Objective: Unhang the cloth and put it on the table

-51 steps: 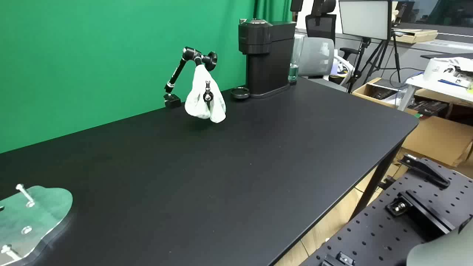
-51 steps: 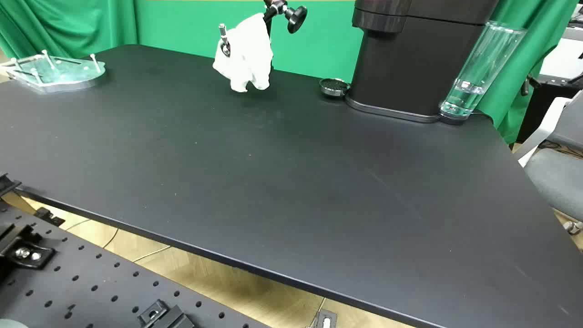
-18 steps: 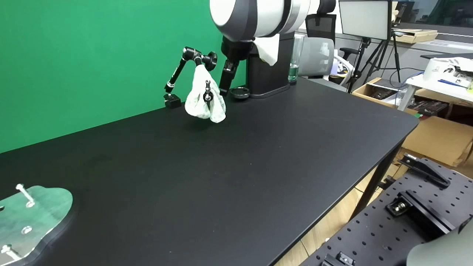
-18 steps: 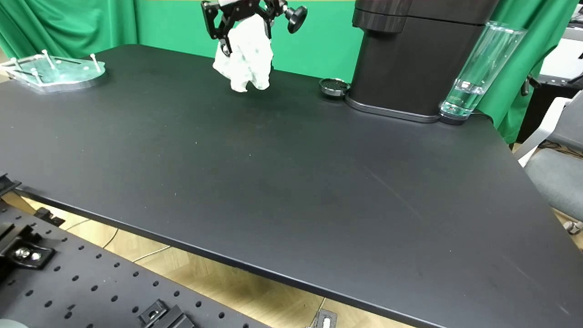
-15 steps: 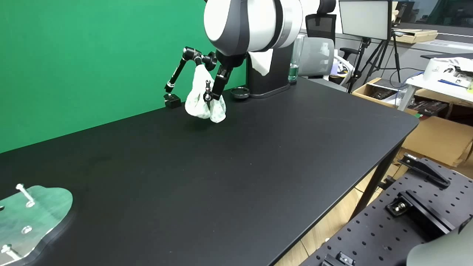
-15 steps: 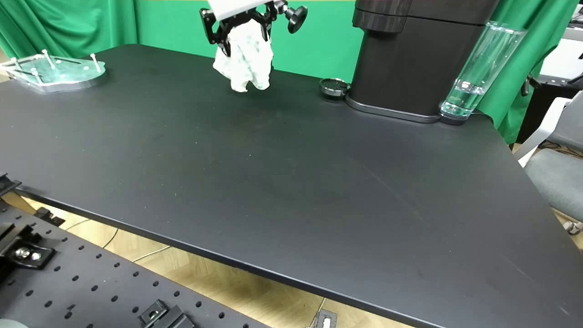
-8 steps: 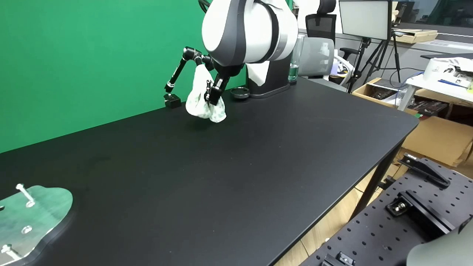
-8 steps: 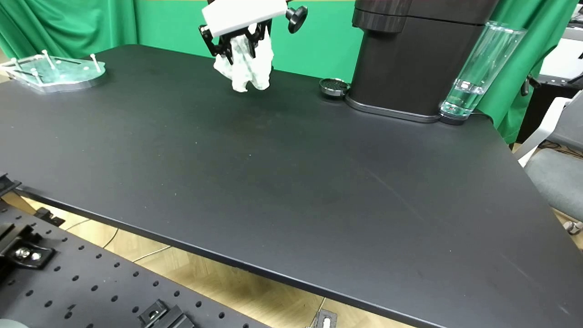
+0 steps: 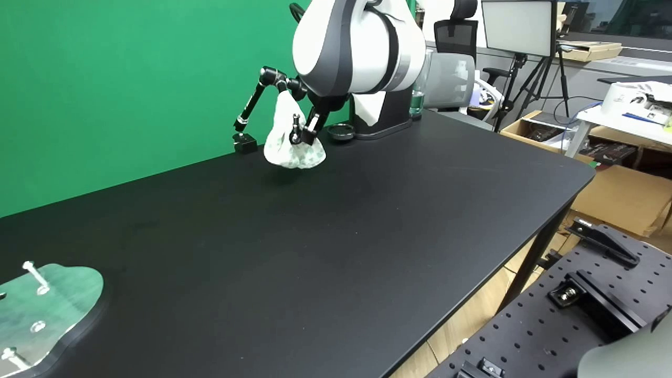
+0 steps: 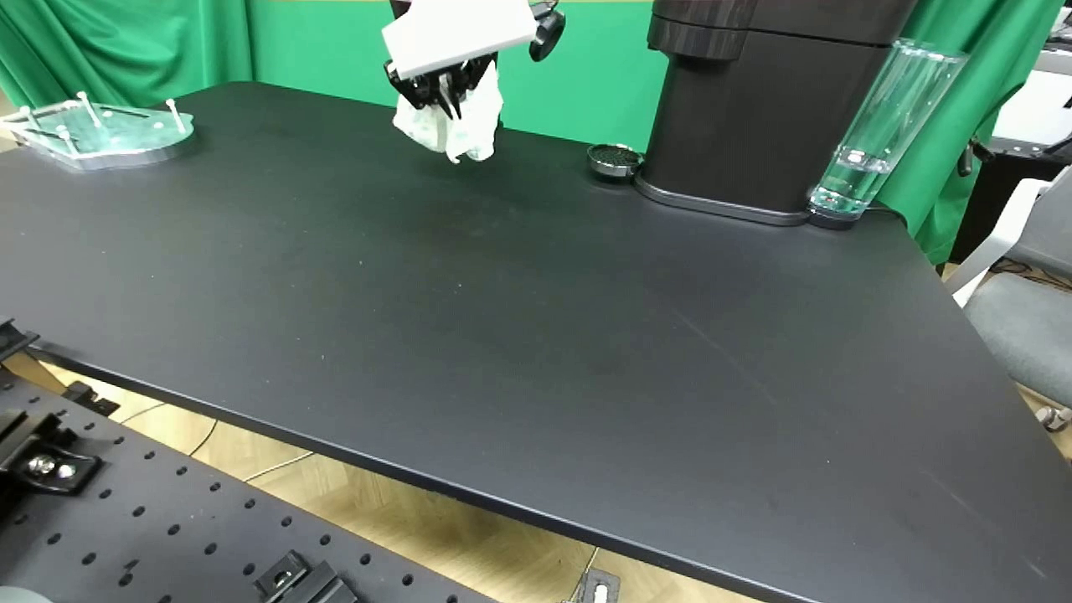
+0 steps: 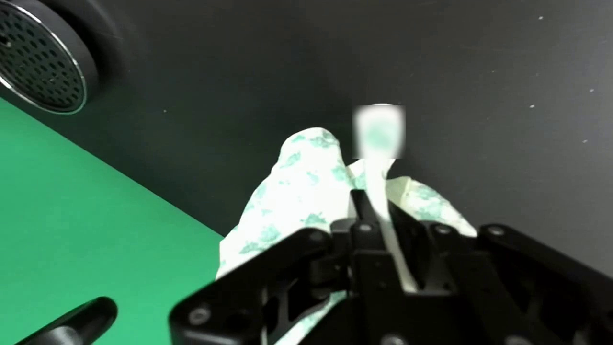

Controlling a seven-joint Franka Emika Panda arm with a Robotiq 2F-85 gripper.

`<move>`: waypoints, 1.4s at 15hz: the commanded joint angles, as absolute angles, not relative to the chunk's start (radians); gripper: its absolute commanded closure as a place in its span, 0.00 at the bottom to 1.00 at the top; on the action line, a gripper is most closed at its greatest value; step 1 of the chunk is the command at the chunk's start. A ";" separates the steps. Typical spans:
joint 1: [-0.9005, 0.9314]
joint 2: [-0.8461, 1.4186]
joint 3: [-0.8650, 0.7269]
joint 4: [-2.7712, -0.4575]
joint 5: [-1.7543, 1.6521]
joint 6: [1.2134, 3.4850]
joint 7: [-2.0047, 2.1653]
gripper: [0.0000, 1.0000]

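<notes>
The white cloth with green specks (image 9: 281,152) hangs from a black jointed arm (image 9: 273,77) at the back of the black table (image 9: 367,236), its lower hem just above the top. My gripper (image 9: 310,137) reaches in from above at the cloth's near face. In the wrist view the gripper (image 11: 376,201) has its jaws nearly together, a fold of the cloth (image 11: 301,201) pinched between them and standing up past the fingertips. The hand covers the cloth's upper part in an exterior view, where the lower cloth (image 10: 419,126) shows below the fingers.
A round black mesh-topped cup (image 10: 615,159) sits beside the black coffee machine (image 10: 754,126), with a clear water tank (image 10: 871,138) at its far side. A black knob (image 10: 548,38) is close to my hand. A greenish translucent plate with pegs (image 9: 63,294) lies on the table.
The arm has come into view and lowered to the cloth. Its jaws have gone from wide apart to shut on a fold, and the cloth's lower hem has gathered and lifted slightly.
</notes>
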State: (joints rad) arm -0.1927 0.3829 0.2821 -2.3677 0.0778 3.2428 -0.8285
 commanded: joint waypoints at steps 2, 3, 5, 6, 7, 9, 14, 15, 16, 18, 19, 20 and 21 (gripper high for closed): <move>-0.215 0.354 0.266 -2.350 0.082 3.248 -0.826 0.98; -0.212 0.341 0.256 -2.354 0.084 3.242 -0.823 0.98; -0.207 0.307 0.235 -2.370 0.093 3.225 -0.813 0.98; -0.207 0.290 0.226 -2.377 0.098 3.215 -0.807 0.98; -0.202 0.266 0.212 -2.391 0.105 3.205 -0.800 0.98; -0.196 0.213 0.184 -2.424 0.129 3.173 -0.785 0.98; -0.168 0.069 0.053 -2.558 0.123 2.977 -0.661 0.98; -0.169 0.047 0.029 -2.584 0.093 2.938 -0.624 0.98; -0.167 0.029 0.006 -2.604 0.059 2.904 -0.584 0.98; -0.164 0.000 -0.018 -2.635 0.042 2.824 -0.537 0.98; -0.161 -0.011 -0.023 -2.647 0.046 2.791 -0.529 0.98; -0.156 -0.019 -0.028 -2.653 0.054 2.761 -0.522 0.98; -0.150 -0.026 -0.032 -2.659 0.064 2.736 -0.518 0.98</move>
State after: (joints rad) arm -0.1814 0.0322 -0.0076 -2.6202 0.0668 2.8093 -0.5870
